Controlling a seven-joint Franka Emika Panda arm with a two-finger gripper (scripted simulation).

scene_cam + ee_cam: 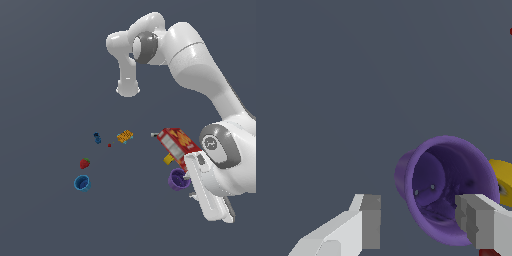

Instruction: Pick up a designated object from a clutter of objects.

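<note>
The purple cup (177, 179) sits at the exterior view's right, just below the red cracker box (175, 142). My gripper (189, 185) is right beside the cup on its right and stands open. In the wrist view I look into the purple cup (443, 187) through its round rim. One finger (371, 221) stands off to the side of the cup, apart from it. The other finger (476, 220) overlaps the rim. I cannot tell whether that finger touches the cup. The cup's handle does not show.
A yellow piece (168, 160) lies between box and cup, also seen as the yellow piece (503, 181). On the exterior view's left lie a blue cup (82, 183), a strawberry (85, 163), a small blue piece (97, 138), a tiny red piece (109, 145) and an orange-yellow block (125, 136).
</note>
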